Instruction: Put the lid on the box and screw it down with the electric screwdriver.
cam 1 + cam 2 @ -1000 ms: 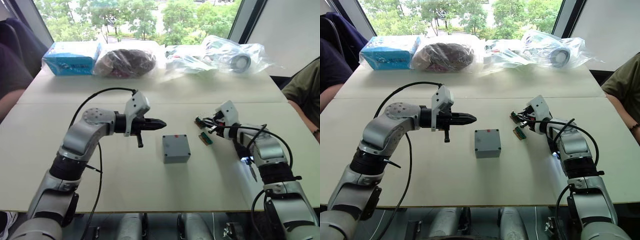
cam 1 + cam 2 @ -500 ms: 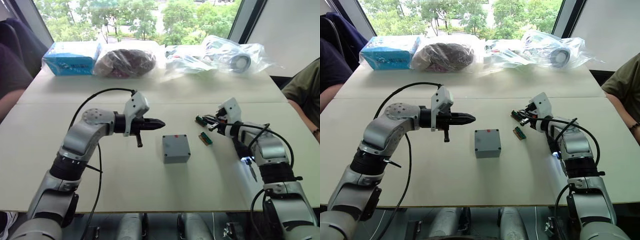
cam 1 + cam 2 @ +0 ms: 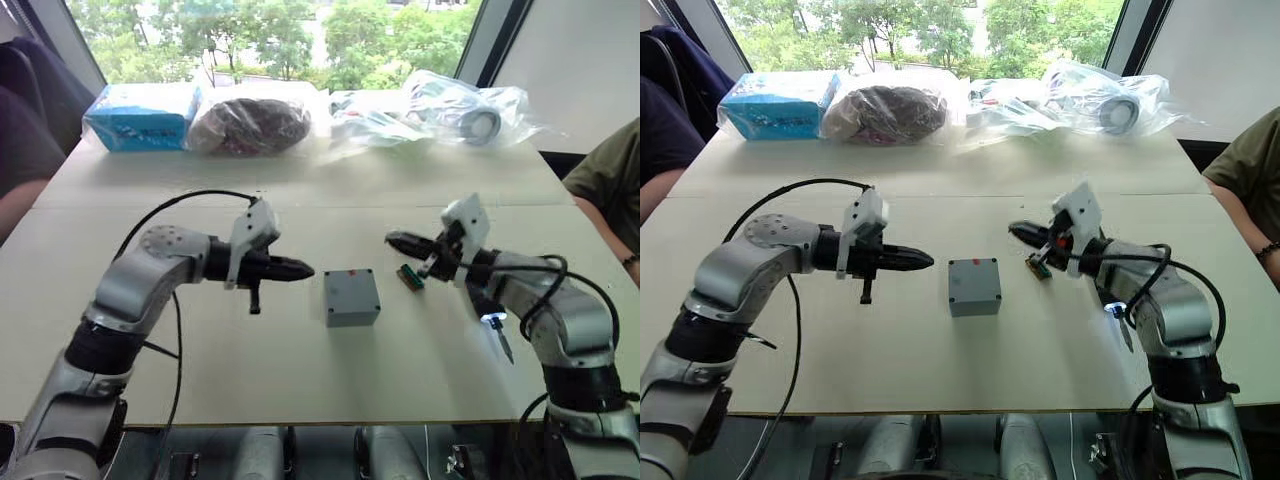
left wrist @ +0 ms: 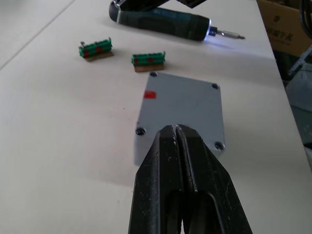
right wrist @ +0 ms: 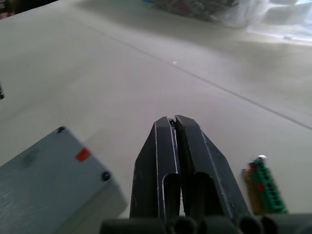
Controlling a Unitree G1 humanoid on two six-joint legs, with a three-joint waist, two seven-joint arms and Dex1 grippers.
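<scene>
Table (image 3: pixel 300 380): pale, a seam across it.
Window (image 3: pixel 280 40): behind the table, green trees outside.
Light: daylight.

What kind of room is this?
Probably an office or lab used as a test bench: a long white table by a window, bagged parts along its far edge, and green terminal blocks beside a grey box.

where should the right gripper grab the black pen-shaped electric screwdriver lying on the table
Take the black pen-shaped electric screwdriver by the middle of its thick round barrel, well behind the lit tip and thin bit. It lies flat on the pale table, so coming from above with the fingers across its width looks best. The right gripper is shut, so it would have to open first.
</scene>
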